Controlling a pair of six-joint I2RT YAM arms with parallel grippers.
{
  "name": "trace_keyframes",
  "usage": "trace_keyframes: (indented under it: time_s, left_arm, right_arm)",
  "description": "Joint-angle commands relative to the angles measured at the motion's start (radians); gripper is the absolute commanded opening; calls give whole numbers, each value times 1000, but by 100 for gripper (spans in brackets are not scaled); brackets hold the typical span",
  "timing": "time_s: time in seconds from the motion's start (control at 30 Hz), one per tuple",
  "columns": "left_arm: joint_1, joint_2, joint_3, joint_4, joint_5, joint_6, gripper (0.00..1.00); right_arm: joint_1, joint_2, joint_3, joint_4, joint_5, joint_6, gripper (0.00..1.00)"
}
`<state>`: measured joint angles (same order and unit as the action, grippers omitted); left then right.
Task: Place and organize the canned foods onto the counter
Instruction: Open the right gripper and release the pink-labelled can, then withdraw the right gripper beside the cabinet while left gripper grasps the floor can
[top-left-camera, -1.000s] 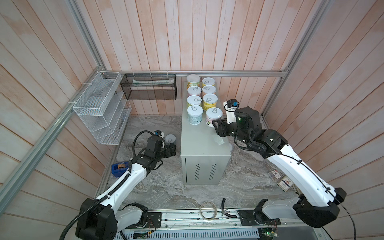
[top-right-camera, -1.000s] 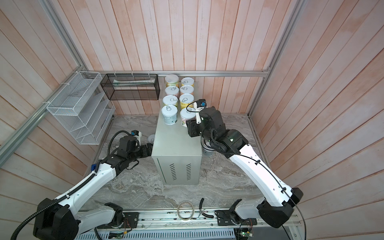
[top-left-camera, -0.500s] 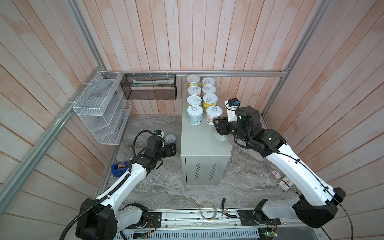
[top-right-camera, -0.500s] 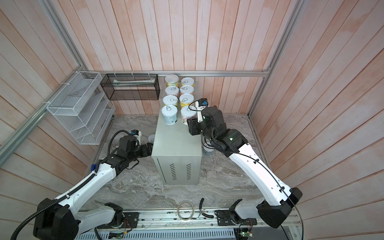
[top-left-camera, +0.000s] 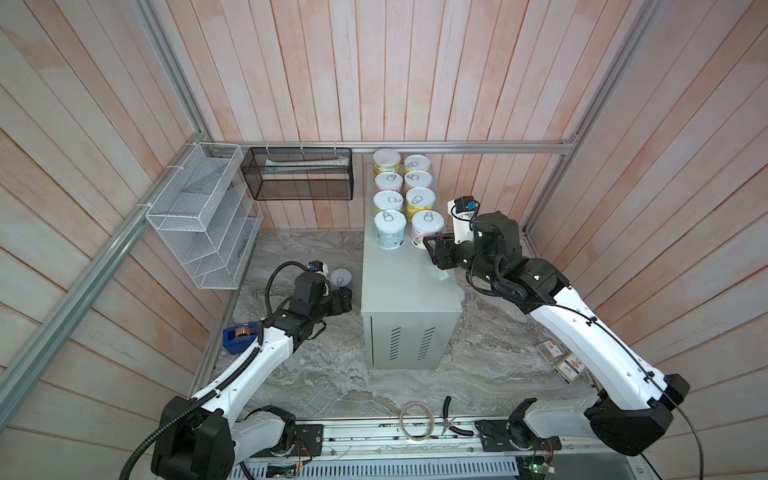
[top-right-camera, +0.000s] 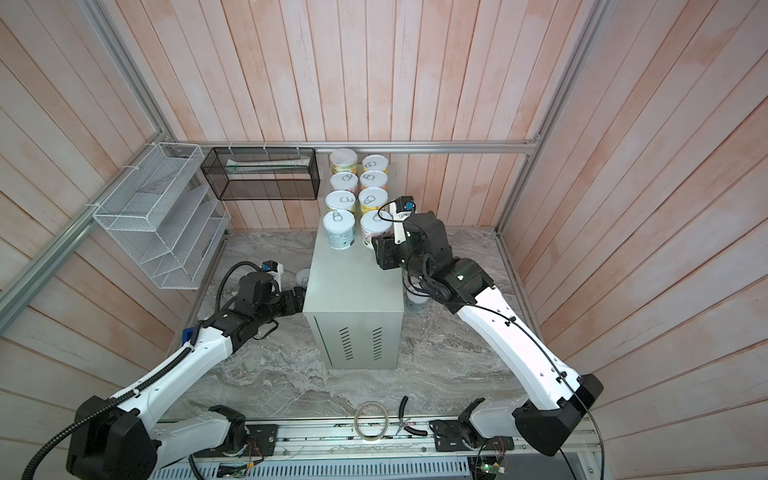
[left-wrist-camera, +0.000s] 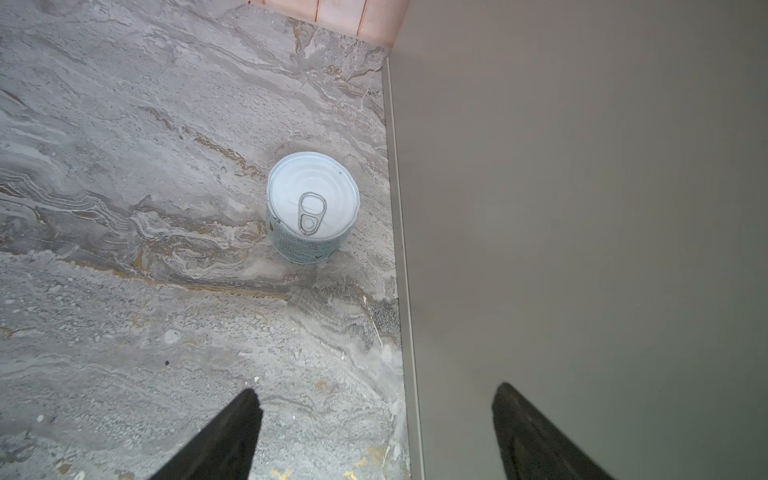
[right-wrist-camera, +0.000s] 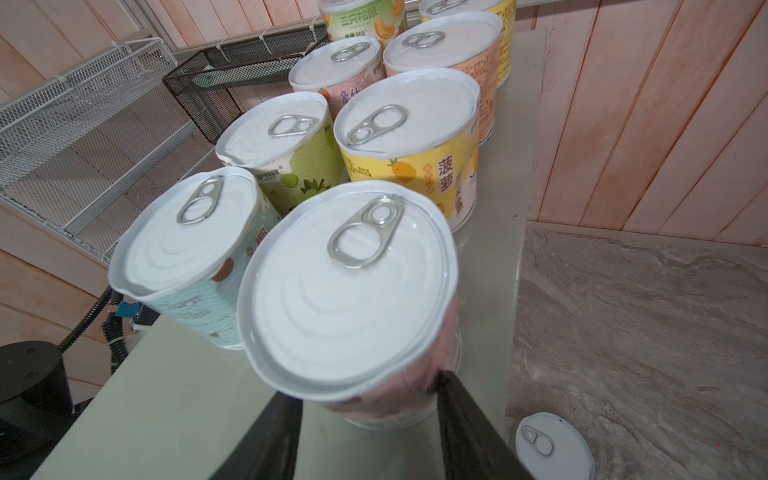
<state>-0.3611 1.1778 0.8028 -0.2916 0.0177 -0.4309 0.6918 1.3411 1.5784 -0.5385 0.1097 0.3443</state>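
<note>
The right gripper (right-wrist-camera: 365, 386) is half open just in front of the lower part of the pink can (right-wrist-camera: 349, 299), which stands at the front of two rows on the counter (top-left-camera: 407, 282) with seven other cans (top-left-camera: 388, 202). The left gripper (left-wrist-camera: 377, 390) has its jaws apart and empty, above the marble surface (left-wrist-camera: 124, 232). It is short of a pale blue can (left-wrist-camera: 311, 208) standing beside the counter's side wall. A tenth can (right-wrist-camera: 552, 444) stands on the marble at the opposite side.
</note>
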Motion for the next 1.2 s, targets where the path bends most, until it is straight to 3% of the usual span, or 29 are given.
trace_keyframes:
  time_s: [0.0,0.33,0.53,0.73,0.97,1.17]
  left_arm:
    - [-2,-10,-14,18,-17,-7,89]
    - [-2,4,-14,28,-15,-6,89]
    - [-1,20,-14,42,-30,3,95]
    - [6,57,11,35,-71,15,100]
    - [30,200,70,48,-124,36,100]
    - [65,351,119,161,-131,62,100]
  right_arm:
    - [-5,10,-13,38,-28,0,52]
    - [-5,5,-11,38,-15,-1,52]
    - [-6,-76,14,24,12,-1,65]
    - [-13,-205,-75,25,159,-7,76]
    - [-205,-315,-316,30,60,63,84]
    - [-314,-375,-463,96,-36,89,87]
